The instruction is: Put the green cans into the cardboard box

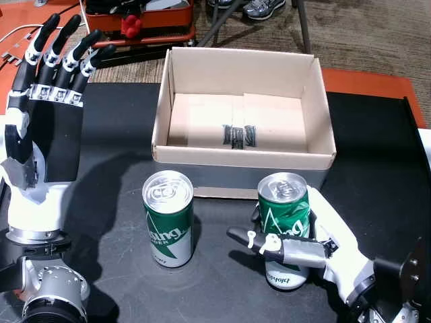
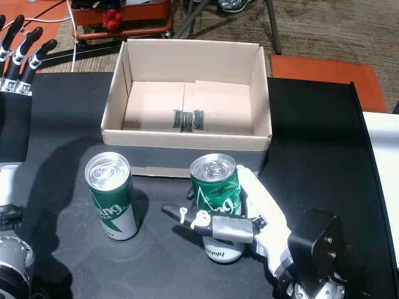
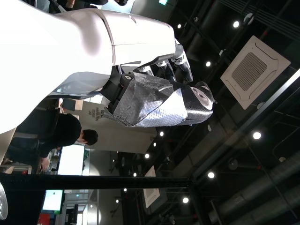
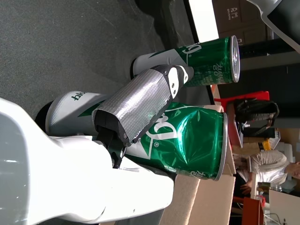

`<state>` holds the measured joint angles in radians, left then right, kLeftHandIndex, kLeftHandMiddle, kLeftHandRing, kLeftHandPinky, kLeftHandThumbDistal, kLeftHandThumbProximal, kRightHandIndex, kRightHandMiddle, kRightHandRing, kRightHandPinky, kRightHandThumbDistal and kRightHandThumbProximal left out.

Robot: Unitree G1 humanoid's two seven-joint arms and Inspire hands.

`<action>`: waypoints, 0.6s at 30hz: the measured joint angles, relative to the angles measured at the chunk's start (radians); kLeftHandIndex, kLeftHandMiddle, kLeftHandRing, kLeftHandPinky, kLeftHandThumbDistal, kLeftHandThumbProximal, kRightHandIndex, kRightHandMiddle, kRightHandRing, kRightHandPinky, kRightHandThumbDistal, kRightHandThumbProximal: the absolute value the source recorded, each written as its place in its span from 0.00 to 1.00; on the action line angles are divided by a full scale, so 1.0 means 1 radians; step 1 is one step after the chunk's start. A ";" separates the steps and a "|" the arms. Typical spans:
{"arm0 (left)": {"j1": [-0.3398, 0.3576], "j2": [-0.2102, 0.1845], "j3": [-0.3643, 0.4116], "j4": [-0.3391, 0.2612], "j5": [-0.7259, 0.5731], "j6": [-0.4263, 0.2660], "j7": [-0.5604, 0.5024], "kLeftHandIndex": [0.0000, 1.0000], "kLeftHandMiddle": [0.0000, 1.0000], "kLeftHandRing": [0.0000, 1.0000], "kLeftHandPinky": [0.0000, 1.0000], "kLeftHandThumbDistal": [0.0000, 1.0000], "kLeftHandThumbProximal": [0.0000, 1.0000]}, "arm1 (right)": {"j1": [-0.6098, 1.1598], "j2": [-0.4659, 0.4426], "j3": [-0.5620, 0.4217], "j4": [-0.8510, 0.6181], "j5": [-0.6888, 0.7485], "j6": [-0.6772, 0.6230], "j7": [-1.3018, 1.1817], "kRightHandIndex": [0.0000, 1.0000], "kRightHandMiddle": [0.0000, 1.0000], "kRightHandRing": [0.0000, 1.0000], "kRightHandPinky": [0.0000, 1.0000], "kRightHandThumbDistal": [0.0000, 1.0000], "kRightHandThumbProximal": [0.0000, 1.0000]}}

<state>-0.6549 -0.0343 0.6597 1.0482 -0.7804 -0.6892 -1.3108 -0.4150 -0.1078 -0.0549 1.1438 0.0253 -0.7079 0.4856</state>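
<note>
Both head views show the dark matte surface [image 1: 377,155], the open cardboard box [image 1: 244,158] toward its far edge, and two green cans upright just in front of the box's near wall; wrist views add what the heads can't: the right wrist view gives a side-on close look at the right hand [image 4: 140,105] w/ a silver-textured digit laid across the dented can [image 4: 187,140], plus a person seated in the bkgd at the lower right of that picture; the left wrist view shows the left hand [image 3: 154,101] against a ceiling w/ spotlights and an AC vent [image 3: 254,65], and a person in dark clothes at a monitor; no cans there.

Right hand [image 1: 316,245] is clamped on the dented can [image 1: 284,229], near the surface's near edge, right of centre; thumb across the front, palm behind; the can's wall is crumpled and shiny. The other can [image 1: 168,219] stands free to its left, smooth-sided, apart from both hands. Left hand [image 1: 50,108] is raised at the surface's left edge, fingers straight and spread, holding nothing.

Writing: white lettering on both cans, only partly legible; "sing" or similar on the free can, upside-down text on the white base of the held one, can't read it fully. Box floor carries a black printed mark [image 2: 189,119], unreadable.

Cans: aluminium, silver pull-tab lids, green body w/ white lower band. Box: plain brown corrugated, no flaps, nothing inside.
</note>
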 measured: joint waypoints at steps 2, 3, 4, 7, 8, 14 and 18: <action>0.000 0.000 0.000 0.000 0.000 0.000 0.000 0.70 0.76 0.83 0.83 0.31 0.75 | 0.000 0.000 0.001 0.000 -0.001 -0.001 -0.003 0.18 0.25 0.28 0.27 1.00 0.17; 0.000 0.000 0.000 0.000 0.000 0.000 0.000 0.70 0.76 0.83 0.83 0.33 0.74 | 0.000 0.000 0.001 0.000 -0.001 -0.003 -0.005 0.21 0.27 0.30 0.27 1.00 0.16; 0.000 0.000 0.000 0.001 0.000 0.001 0.000 0.70 0.76 0.83 0.83 0.33 0.74 | 0.000 0.000 0.001 0.000 -0.001 -0.008 -0.005 0.22 0.28 0.30 0.27 1.00 0.15; 0.000 0.000 0.000 0.005 0.000 0.002 0.000 0.70 0.77 0.83 0.83 0.33 0.74 | -0.002 -0.001 0.005 -0.015 -0.006 -0.016 -0.016 0.22 0.26 0.27 0.26 1.00 0.22; 0.000 0.000 0.000 0.007 0.000 0.002 0.000 0.70 0.76 0.83 0.83 0.34 0.74 | -0.002 -0.003 0.007 -0.030 -0.014 -0.018 -0.028 0.23 0.26 0.26 0.26 1.00 0.22; -0.001 0.000 0.000 0.020 0.002 0.002 0.002 0.70 0.76 0.83 0.83 0.36 0.72 | -0.017 -0.005 -0.016 -0.143 0.066 -0.019 0.051 0.21 0.26 0.28 0.27 0.93 0.15; -0.003 0.000 0.000 0.027 0.002 0.002 0.004 0.70 0.76 0.82 0.83 0.36 0.71 | -0.018 -0.006 -0.024 -0.231 0.117 -0.021 0.104 0.20 0.26 0.29 0.27 0.92 0.14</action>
<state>-0.6578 -0.0347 0.6595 1.0755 -0.7784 -0.6876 -1.3063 -0.4333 -0.1137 -0.0787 0.9124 0.1418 -0.7288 0.5891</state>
